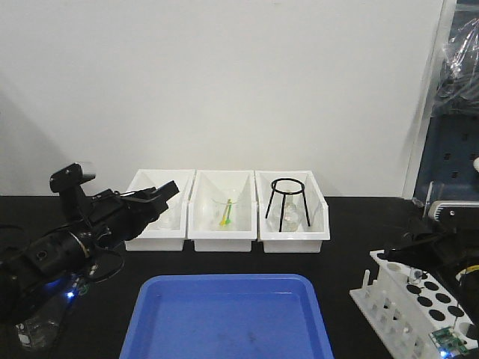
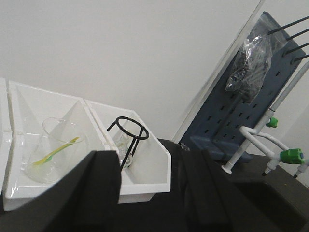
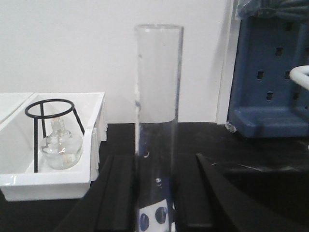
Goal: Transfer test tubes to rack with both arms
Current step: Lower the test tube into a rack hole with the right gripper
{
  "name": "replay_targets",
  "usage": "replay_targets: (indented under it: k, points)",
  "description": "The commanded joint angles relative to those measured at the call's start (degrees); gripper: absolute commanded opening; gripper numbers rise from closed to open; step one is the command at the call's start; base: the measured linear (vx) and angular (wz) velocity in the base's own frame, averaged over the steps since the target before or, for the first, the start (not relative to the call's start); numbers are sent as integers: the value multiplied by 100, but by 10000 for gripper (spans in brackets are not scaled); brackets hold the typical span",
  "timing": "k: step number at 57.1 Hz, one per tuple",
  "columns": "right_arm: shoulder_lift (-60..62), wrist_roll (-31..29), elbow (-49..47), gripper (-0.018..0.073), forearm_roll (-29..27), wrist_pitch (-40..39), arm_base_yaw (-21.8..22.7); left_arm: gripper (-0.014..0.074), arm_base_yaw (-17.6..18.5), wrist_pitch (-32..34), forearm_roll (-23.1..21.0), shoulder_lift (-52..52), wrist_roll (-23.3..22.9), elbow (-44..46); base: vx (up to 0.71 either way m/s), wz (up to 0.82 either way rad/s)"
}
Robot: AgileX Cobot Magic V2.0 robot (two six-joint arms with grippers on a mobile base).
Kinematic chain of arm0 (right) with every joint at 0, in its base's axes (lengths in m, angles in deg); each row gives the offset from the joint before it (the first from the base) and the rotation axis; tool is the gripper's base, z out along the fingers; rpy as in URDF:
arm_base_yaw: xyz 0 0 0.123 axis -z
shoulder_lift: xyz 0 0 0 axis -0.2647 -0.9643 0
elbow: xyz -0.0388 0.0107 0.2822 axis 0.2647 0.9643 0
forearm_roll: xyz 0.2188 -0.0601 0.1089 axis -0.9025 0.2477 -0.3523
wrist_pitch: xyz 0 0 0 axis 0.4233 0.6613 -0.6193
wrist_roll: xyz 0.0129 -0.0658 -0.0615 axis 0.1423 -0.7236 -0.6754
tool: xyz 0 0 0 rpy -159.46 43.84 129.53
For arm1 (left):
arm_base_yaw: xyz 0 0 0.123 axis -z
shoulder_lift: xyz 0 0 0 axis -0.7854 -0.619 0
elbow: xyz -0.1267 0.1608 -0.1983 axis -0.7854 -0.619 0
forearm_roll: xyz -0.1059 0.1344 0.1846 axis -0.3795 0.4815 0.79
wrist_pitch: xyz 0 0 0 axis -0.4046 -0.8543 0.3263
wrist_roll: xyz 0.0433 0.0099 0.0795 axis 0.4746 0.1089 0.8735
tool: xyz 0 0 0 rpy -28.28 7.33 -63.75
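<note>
Upright test tube (image 3: 158, 87) clamped in right gripper (image 3: 155, 166) over rack (image 1: 400, 288); left gripper (image 2: 149, 162) apart

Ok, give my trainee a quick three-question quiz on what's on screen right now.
1. True or false: the left gripper is holding something.
2. Of the three white bins, which holds the black tripod stand: A left, B middle, C right?
3. What stands upright between the fingers of the right gripper?
Key: 1 false, its fingers are apart and empty. 2 C. 3 a clear test tube.
</note>
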Motion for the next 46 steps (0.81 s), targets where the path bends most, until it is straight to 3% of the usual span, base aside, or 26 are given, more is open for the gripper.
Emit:
replay_targets:
  k: [1,17,46]
  points:
    - [178,45,-149,-7,306,-537,24,435,-7,405,-139,272,16,177,0,0]
    - [-114,-243,-149,-7,203,-617,24,435,-7,405,-134,272,16,177,0,0]
    - [-677,-148,6,-6,149,-1533,22,435,-7,405,-129,272,16,177,0,0]
